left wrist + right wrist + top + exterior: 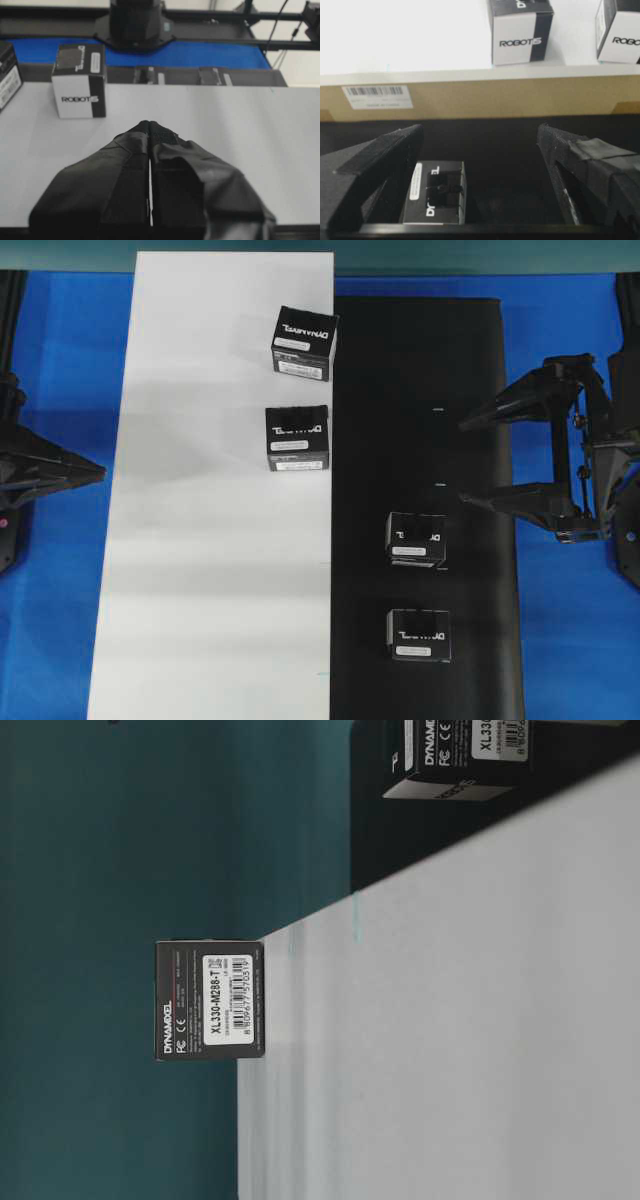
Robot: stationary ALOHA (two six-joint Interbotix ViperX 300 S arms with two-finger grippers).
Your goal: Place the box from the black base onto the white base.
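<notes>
The right gripper (462, 462) is hanging spread wide and empty over the black base (400, 390), apparently lining up on the box (417, 539) just below it, while the left gripper (149, 123) is waiting pressed together beside the white base (200, 570).

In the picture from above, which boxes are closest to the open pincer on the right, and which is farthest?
From the right pincer:
1. Upper box on the black base, just below-left.
2. Lower box on the black base, near the bottom edge.
3. Lower box on the white base.
4. Top box on the white base, farthest.
</notes>
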